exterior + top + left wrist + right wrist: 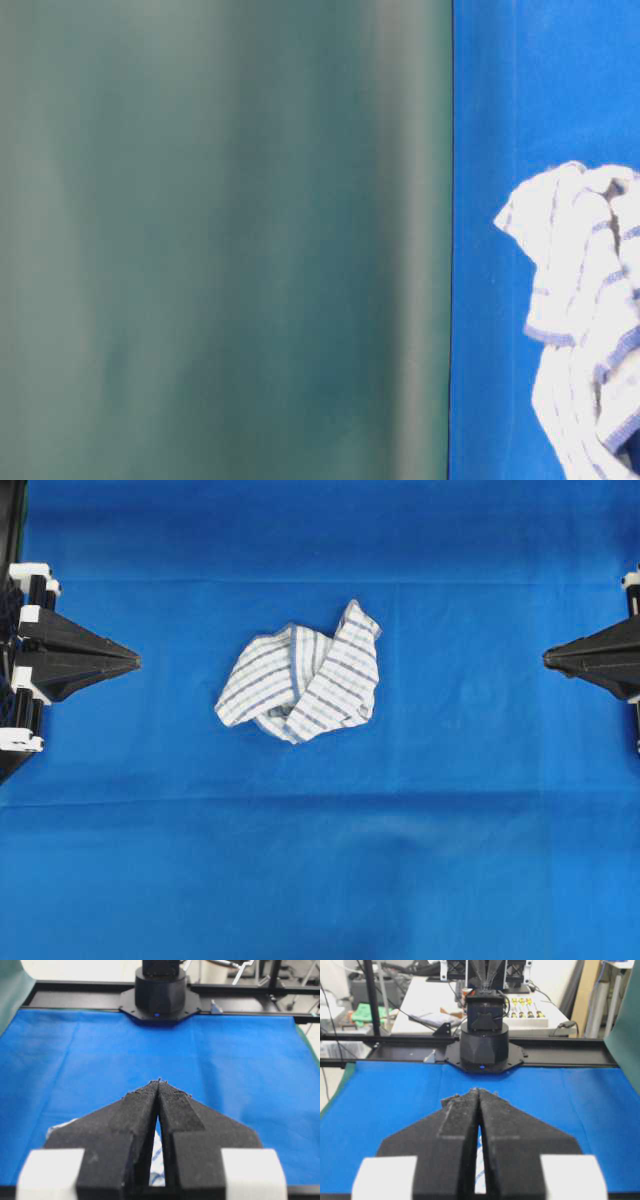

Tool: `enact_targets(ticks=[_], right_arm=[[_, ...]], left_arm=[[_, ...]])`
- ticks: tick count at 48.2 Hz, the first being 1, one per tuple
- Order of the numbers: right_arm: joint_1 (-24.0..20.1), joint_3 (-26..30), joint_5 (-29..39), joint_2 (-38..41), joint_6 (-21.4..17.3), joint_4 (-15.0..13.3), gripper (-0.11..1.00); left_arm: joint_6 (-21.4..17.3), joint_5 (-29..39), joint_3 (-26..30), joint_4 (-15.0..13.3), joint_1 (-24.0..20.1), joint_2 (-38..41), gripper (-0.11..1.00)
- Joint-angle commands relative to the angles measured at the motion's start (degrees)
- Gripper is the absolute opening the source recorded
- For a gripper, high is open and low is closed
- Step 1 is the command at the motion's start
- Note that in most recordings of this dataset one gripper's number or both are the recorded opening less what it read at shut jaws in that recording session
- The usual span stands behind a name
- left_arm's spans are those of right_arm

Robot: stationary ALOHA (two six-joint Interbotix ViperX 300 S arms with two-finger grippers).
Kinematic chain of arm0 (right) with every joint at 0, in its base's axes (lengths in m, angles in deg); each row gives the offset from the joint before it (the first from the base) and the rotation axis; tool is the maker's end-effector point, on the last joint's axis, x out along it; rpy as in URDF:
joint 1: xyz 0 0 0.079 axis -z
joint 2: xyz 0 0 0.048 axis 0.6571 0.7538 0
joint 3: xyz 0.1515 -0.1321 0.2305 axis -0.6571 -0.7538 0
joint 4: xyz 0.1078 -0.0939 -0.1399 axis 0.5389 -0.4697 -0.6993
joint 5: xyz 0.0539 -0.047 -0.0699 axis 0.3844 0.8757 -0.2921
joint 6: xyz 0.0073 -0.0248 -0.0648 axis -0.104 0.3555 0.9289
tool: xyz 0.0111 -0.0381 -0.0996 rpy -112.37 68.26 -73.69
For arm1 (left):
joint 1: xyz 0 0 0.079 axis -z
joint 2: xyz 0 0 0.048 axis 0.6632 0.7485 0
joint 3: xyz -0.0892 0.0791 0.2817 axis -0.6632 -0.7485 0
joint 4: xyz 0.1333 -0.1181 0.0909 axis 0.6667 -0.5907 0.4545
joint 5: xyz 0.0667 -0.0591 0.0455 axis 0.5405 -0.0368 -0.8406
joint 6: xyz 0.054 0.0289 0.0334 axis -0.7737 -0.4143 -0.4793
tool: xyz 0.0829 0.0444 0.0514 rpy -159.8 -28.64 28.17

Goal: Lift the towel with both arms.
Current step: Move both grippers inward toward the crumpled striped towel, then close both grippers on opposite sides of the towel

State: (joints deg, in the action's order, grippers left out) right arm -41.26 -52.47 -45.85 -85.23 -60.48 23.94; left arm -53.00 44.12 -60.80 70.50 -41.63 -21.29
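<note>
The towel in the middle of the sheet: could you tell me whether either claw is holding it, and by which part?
Nothing is held. The towel lies crumpled on the blue sheet, with the left claw and right claw both shut and well apart from it.

The towel (303,674) lay bunched on the sheet (320,860) that covered the table, near its middle. The left claw (134,662) sat at the left edge and the right claw (548,658) at the right edge, tips pointing inward at each other, both well apart from the towel between them.
</note>
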Motion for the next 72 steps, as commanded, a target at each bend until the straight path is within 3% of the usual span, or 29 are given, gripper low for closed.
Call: enact_targets(ticks=[1,14,31,34,38,44,48,72], right_arm=[[0.5,1.6,-0.3,0.6,0.1,0.0,0.0],[0.5,6.7,4.3,6.2,-0.2,0.0,0.0],[0.5,13.4,4.7,22.9,-0.4,0.0,0.0],[0.5,14.5,4.8,26.2,-0.4,0.1,0.01],[0.5,16.4,6.2,30.7,-0.7,0.1,0.04],[0.5,20.5,10.6,38.1,-0.9,0.1,0.41],[0.5,23.0,13.0,42.8,-0.9,0.1,0.62],[0.5,30.3,14.1,61.8,-1.0,0.3,0.6]], left_arm=[[-0.1,0.4,2.0,-1.0,0.5,0.4,0.0],[-0.4,-0.4,1.9,-1.0,0.5,2.2,0.0],[0.4,-1.1,2.1,-1.1,0.5,11.5,0.02],[0.5,-1.1,2.3,-1.1,0.5,13.7,0.12],[0.5,-1.1,2.7,-1.1,0.5,17.1,0.34],[0.6,-1.0,3.8,-1.1,0.5,22.9,0.74],[0.6,-1.0,4.5,-1.1,0.5,27.0,0.9],[0.5,-3.0,9.8,-1.1,0.4,51.9,0.89]])
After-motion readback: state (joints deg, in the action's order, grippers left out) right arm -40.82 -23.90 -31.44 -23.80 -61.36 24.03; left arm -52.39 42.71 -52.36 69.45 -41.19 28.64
